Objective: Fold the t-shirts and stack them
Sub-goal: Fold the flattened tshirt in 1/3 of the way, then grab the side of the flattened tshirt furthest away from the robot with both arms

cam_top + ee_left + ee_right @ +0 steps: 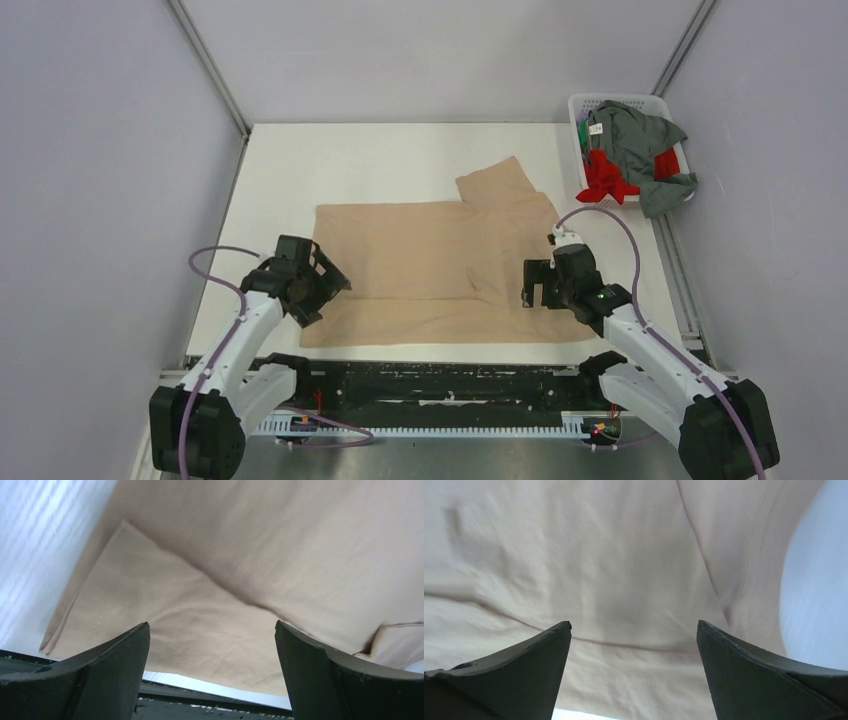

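Left gripper (322, 287), jaws wide apart and empty, hangs over the near-left corner of the tan shirt (420, 262). Right gripper (536, 284), likewise spread and empty, hangs over its near-right part. The tan shirt lies flat on the counter (400, 160) with its near side folded over. Grey shirt (632, 135) and red shirt (604, 180) lie heaped in the basket (582, 103), far right.

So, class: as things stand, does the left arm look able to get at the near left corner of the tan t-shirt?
Probably yes: its fingers hang open just above the tan t-shirt there, with nothing between them and the cloth.
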Tool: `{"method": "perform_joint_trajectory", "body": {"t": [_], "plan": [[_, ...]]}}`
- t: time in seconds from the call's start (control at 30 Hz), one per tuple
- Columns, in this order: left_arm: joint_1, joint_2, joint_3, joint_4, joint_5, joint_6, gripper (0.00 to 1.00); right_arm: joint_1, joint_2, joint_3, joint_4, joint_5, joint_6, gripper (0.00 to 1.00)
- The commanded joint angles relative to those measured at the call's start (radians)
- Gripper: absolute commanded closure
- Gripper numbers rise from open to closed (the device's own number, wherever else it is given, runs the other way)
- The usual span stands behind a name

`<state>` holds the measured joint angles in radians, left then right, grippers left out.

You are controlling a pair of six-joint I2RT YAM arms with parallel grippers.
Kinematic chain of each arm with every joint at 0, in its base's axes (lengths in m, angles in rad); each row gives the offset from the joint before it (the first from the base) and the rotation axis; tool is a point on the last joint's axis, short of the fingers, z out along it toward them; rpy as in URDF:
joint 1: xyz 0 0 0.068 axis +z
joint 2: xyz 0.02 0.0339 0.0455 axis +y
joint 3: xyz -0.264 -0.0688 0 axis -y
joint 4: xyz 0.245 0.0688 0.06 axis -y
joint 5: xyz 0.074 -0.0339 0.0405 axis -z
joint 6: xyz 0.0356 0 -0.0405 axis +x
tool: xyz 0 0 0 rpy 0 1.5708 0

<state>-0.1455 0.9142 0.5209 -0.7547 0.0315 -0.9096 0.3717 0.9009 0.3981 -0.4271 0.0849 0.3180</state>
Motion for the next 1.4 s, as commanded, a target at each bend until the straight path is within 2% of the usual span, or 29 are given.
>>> {"method": "perform_joint_trajectory", "body": {"t": [0.0,0.1,0.2,0.5,0.73,0.87,1.03,1.13,1.37], "plan": [[0.008,0.111,0.207,0.016,-0.119,0.038,0.00,-0.002,0.035,0.125,0.177,0.042,-0.036,0.02],[0.015,0.246,0.348,0.027,-0.167,0.069,0.00,-0.003,0.111,0.181,0.338,0.053,-0.015,0.02],[0.040,0.396,0.469,0.039,-0.196,0.091,0.00,-0.003,0.255,0.296,0.414,-0.006,-0.035,0.02],[0.115,0.841,0.834,0.069,-0.240,0.123,0.01,-0.028,0.805,0.789,0.409,-0.020,-0.166,0.02],[0.144,1.128,1.079,0.016,-0.207,0.121,0.12,-0.070,1.146,1.189,0.383,-0.007,-0.245,0.02],[0.144,1.197,1.103,0.014,-0.229,0.102,0.18,-0.086,1.304,1.349,0.384,-0.034,-0.251,0.02],[0.144,1.249,1.136,0.012,-0.245,0.095,0.27,-0.091,1.398,1.383,0.552,-0.016,-0.298,0.02],[0.144,1.271,1.147,0.011,-0.222,0.090,0.39,-0.091,1.455,1.413,0.610,-0.008,-0.310,0.02],[0.144,1.274,1.117,-0.015,-0.200,0.092,0.59,-0.098,1.542,1.466,0.581,0.055,-0.299,0.02]]}}
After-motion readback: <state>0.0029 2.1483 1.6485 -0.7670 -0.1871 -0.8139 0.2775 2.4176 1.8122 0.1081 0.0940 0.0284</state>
